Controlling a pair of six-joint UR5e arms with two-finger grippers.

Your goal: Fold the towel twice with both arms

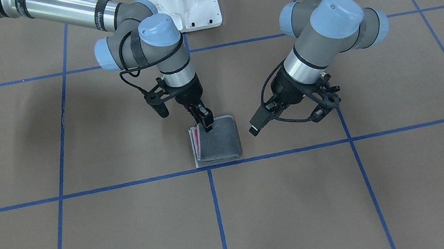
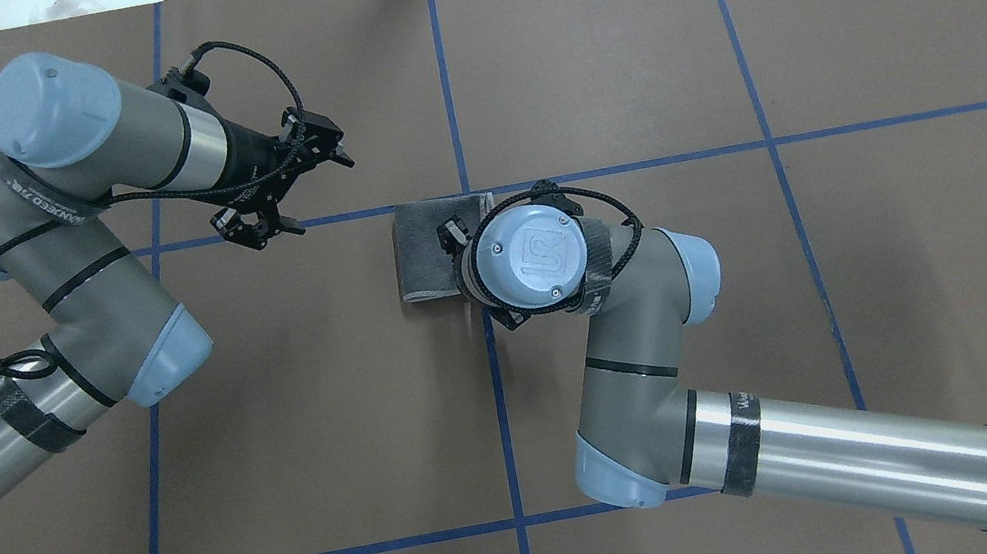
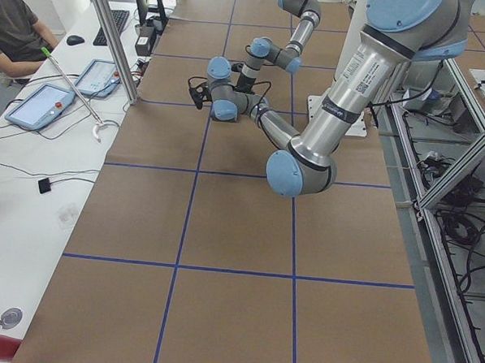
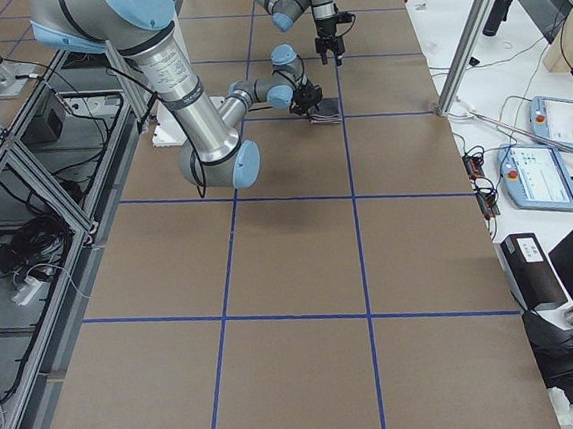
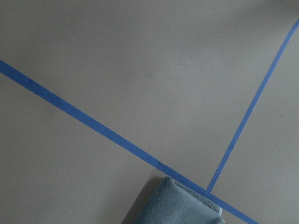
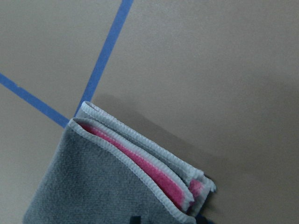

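Observation:
The towel (image 1: 218, 143) lies folded into a small thick square by a tape crossing, dark grey face up, with pink and light grey hems showing along one edge (image 6: 140, 158). It also shows in the overhead view (image 2: 423, 249) and the left wrist view (image 5: 175, 207). My right gripper (image 1: 206, 123) stands upright over the towel's corner nearest the robot, tips at the cloth. Two dark tips show apart at the bottom of the right wrist view, so it reads as open. My left gripper (image 1: 255, 127) hangs off to the side, clear of the towel; it is wide open.
The brown table (image 2: 713, 25) carries a grid of blue tape lines (image 1: 217, 215). The robot's white pedestal (image 1: 181, 0) stands at the back. An operator and tablets sit at a side bench (image 3: 43, 98). Metal framing (image 4: 20, 147) runs along the robot's side.

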